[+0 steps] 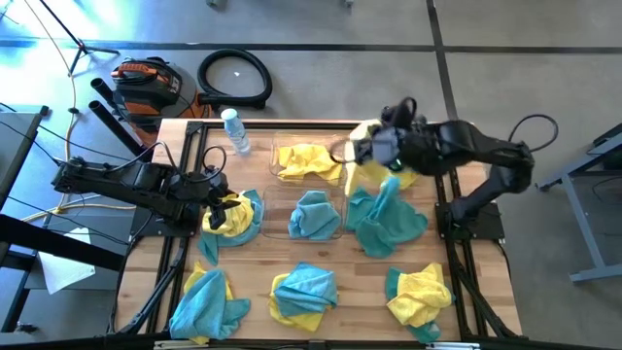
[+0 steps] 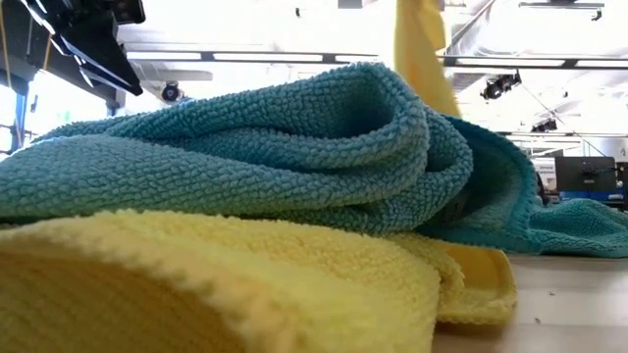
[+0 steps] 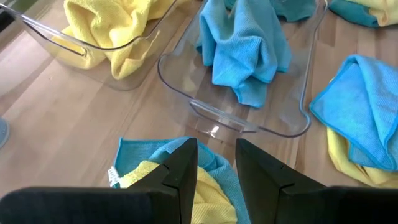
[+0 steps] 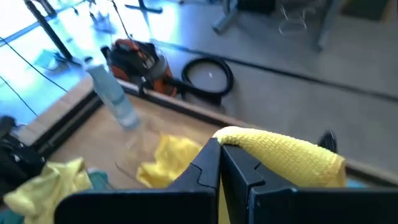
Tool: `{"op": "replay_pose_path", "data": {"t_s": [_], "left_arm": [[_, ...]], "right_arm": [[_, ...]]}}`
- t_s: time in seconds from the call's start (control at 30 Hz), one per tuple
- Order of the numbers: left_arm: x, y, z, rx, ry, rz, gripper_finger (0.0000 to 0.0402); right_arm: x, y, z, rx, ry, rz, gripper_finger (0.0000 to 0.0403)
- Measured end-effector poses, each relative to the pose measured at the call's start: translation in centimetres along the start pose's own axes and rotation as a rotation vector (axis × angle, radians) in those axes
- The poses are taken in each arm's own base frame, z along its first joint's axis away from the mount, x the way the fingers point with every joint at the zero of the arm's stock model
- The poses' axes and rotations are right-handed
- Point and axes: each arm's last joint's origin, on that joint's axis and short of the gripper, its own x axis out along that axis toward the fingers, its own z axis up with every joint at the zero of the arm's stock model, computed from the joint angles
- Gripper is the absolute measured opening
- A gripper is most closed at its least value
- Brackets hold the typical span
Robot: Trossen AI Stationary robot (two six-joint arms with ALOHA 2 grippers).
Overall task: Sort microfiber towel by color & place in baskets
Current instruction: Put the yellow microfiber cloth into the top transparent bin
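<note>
My right gripper (image 1: 372,148) is over the table's far right part, beside the far basket (image 1: 288,148), and is shut on a yellow towel (image 1: 391,173). That basket holds a yellow towel (image 1: 306,160). The near basket (image 3: 292,121) holds a teal towel (image 3: 245,53). My left gripper (image 3: 216,171) is open above a teal-and-yellow pile (image 1: 238,216) at the table's left, its fingers apart over its yellow part. A teal towel (image 1: 386,219) lies spread under the hanging yellow one. My right gripper pinches the yellow towel between its two fingers at a bunched upper fold (image 4: 231,138). The cloth drapes over the fingertips (image 4: 211,158) and hangs below them as a narrow strip (image 2: 420,49). Its lower end is hidden behind the teal towel in the low view.
Three mixed teal-and-yellow piles lie along the near edge (image 1: 209,301), (image 1: 303,292), (image 1: 420,292). A clear water bottle (image 1: 235,131) stands at the far left of the table. Beyond the far edge are a coiled black hose (image 1: 234,78) and an orange vacuum (image 1: 146,83).
</note>
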Motion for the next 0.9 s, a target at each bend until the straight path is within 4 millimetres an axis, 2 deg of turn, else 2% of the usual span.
{"op": "replay_pose_path", "data": {"t_s": [0.23, 0.4, 0.57, 0.73, 0.9], "left_arm": [[0.0, 0.0, 0.0, -0.001, -0.002, -0.001, 0.0096], [0.0, 0.0, 0.0, 0.000, -0.003, -0.001, 0.0096], [0.0, 0.0, 0.0, 0.001, -0.003, -0.001, 0.0096], [0.0, 0.0, 0.0, 0.001, -0.002, -0.001, 0.0096], [0.0, 0.0, 0.0, 0.000, -0.001, -0.001, 0.0096]], "right_arm": [[3.2, 3.1, 4.4, -0.027, -0.102, 0.140, 0.0000], [5.9, 4.8, 5.5, -0.033, -0.134, 0.168, 0.0000], [9.3, 6.1, 4.9, -0.032, -0.110, 0.205, 0.0000], [12.0, 6.4, 3.0, -0.038, 0.013, 0.122, 0.0000], [12.5, 5.5, 1.2, -0.023, 0.143, -0.004, 0.0000]]}}
